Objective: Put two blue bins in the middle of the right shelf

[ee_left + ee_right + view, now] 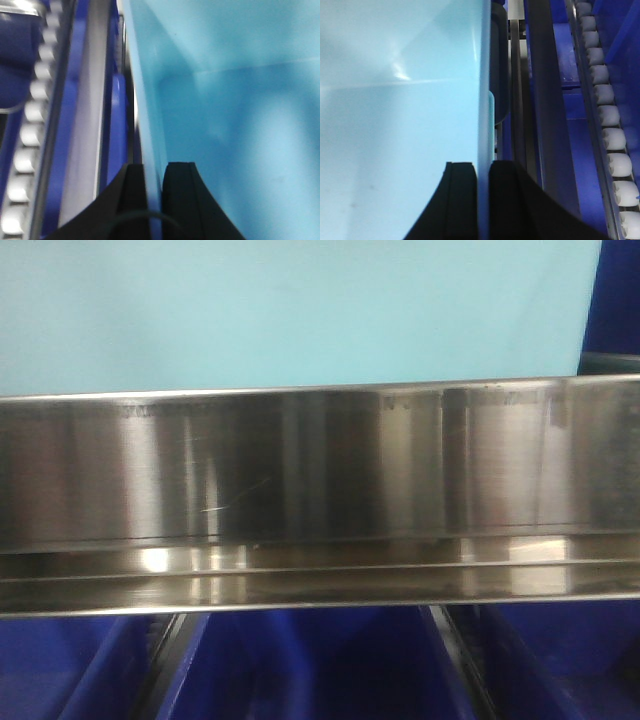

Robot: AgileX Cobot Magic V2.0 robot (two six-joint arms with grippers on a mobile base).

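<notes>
Holds a pale blue plastic bin [300, 310] with long axis left to right, open top up, just above the broad brushed stainless-steel shelf rail [320, 460]. Pinches its thin left wall in the nearly closed left pincer [154, 200], its right wall likewise in the right pincer [482, 197]. Below the rail, dark blue plastic bins [320, 670]; alongside, white roller tracks [607, 115].

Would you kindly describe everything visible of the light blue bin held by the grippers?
The light blue bin is smooth pale-cyan plastic with thin plain walls, its visible inside empty. The left gripper pinches one side wall and the right gripper the opposite, jaws on both faces. From the front it shows above the steel rail; whether its base rests on anything is hidden.
</notes>
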